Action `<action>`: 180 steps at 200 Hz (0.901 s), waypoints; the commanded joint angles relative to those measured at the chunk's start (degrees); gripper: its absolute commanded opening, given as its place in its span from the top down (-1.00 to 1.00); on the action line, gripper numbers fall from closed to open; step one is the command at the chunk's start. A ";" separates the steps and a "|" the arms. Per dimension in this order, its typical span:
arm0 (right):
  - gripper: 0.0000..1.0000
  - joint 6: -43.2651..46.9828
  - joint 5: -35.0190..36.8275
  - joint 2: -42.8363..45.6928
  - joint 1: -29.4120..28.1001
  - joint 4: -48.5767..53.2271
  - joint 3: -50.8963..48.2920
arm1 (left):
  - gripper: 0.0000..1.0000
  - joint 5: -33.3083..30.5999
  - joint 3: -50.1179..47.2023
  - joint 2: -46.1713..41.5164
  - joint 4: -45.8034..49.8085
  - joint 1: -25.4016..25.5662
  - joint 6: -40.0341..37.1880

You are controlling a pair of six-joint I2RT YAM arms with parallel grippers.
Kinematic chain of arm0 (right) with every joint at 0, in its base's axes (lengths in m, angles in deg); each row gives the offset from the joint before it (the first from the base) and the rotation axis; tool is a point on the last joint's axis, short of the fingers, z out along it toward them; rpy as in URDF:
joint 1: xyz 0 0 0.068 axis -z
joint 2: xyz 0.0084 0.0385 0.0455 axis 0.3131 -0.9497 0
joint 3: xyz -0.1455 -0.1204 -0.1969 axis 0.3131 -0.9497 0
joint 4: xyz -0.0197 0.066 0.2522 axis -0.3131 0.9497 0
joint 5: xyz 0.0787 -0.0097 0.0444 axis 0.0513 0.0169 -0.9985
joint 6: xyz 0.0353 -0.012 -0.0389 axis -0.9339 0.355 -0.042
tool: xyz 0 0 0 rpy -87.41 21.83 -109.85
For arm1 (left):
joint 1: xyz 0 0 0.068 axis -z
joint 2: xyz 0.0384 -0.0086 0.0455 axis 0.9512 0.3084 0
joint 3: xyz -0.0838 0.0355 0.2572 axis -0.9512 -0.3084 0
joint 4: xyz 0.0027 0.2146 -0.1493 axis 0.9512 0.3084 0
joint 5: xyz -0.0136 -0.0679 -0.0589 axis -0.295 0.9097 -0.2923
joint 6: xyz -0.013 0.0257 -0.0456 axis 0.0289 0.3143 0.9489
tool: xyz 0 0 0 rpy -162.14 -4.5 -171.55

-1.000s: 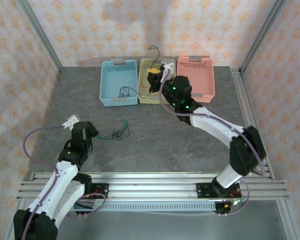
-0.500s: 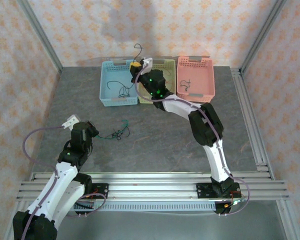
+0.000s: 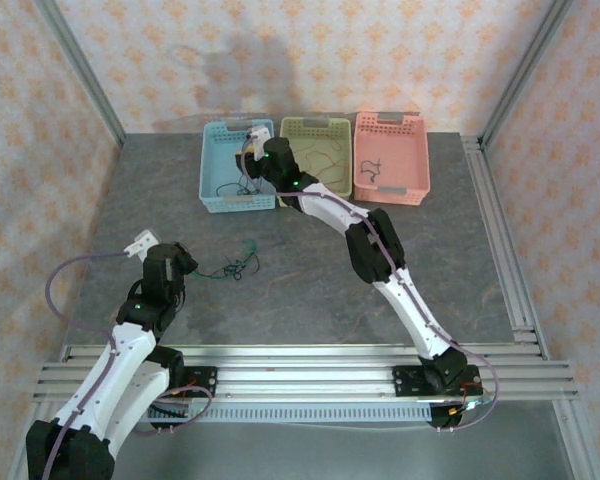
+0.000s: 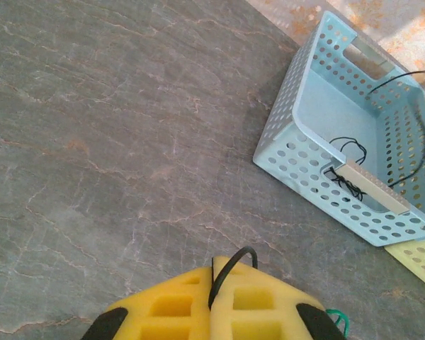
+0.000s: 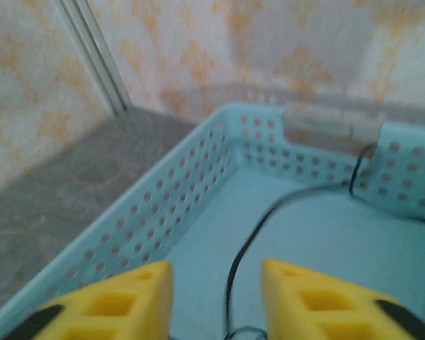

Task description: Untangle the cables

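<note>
My left gripper [image 3: 187, 266] rests low over the table, its yellow pads [image 4: 262, 301] shut on a black cable [image 4: 231, 272] that loops out just past the tips. That cable runs to a small dark green and black tangle [image 3: 238, 266] on the table, and a green strand [image 4: 335, 319] shows beside the right pad. My right gripper [image 3: 248, 152] hangs over the blue basket [image 3: 238, 203] with its pads apart. A loose black cable [image 5: 249, 244] drops between them onto the basket floor [image 5: 198, 269], touching neither pad. More black cable [image 4: 350, 151] lies coiled in that basket.
A yellow-green basket [image 3: 316, 198] and a pink basket [image 3: 391, 196] stand in a row right of the blue one, each with thin cable inside. Metal frame posts and patterned walls close the table in. Bare grey tabletop [image 3: 310, 290] spreads between the baskets and the arm bases.
My right arm swung left from the yellow-green basket to above the blue one, carrying a black cable, then opened and let it go. The left arm stayed still.
</note>
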 commanded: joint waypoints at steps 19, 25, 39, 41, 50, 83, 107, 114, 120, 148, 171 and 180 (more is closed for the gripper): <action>-0.02 2.37 2.41 9.26 -0.70 1.44 -7.20 | 1.00 -1.99 -0.33 -0.57 -1.48 0.70 -0.86; -0.02 2.01 2.35 11.60 -0.66 -0.24 -9.70 | 1.00 -2.00 -0.39 -0.70 -1.51 0.76 -0.86; -0.02 1.47 1.78 17.34 -0.66 -4.88 -17.57 | 1.00 -1.99 -0.37 -0.90 -1.54 0.80 -0.86; -0.02 1.40 1.65 18.28 -0.66 -5.66 -18.93 | 1.00 -2.06 -0.47 -0.88 -1.48 0.80 -0.86; -0.02 1.13 1.12 22.33 -0.65 -8.93 -24.90 | 1.00 -2.09 -0.51 -1.04 -1.53 0.78 -0.86; -0.01 2.23 -5.09 34.94 -0.70 -18.54 -46.49 | 1.00 -1.99 -1.27 -2.50 -1.89 0.97 -0.99; -0.01 5.07 -12.43 39.61 -0.65 -18.91 -57.19 | 1.00 -1.31 -1.65 -2.82 -2.66 1.14 -1.25; 0.00 5.98 -13.82 40.24 -0.82 -18.51 -59.58 | 1.00 -1.00 -1.69 -2.81 -2.97 1.15 -1.36; 0.00 7.07 -14.59 40.66 -1.07 -17.95 -61.18 | 1.00 -0.87 -1.78 -2.80 -3.16 1.15 -1.43; -0.01 11.58 -19.62 39.68 -1.79 -17.58 -65.72 | 1.00 0.28 -2.51 -3.66 -4.30 1.23 -1.76; 0.00 11.51 -20.02 35.70 -1.86 -19.66 -65.06 | 1.00 0.20 -2.62 -3.98 -4.27 1.22 -1.74; -0.01 10.65 -20.46 34.11 -2.12 -19.94 -64.17 | 1.00 0.13 -2.53 -3.89 -4.21 1.24 -1.69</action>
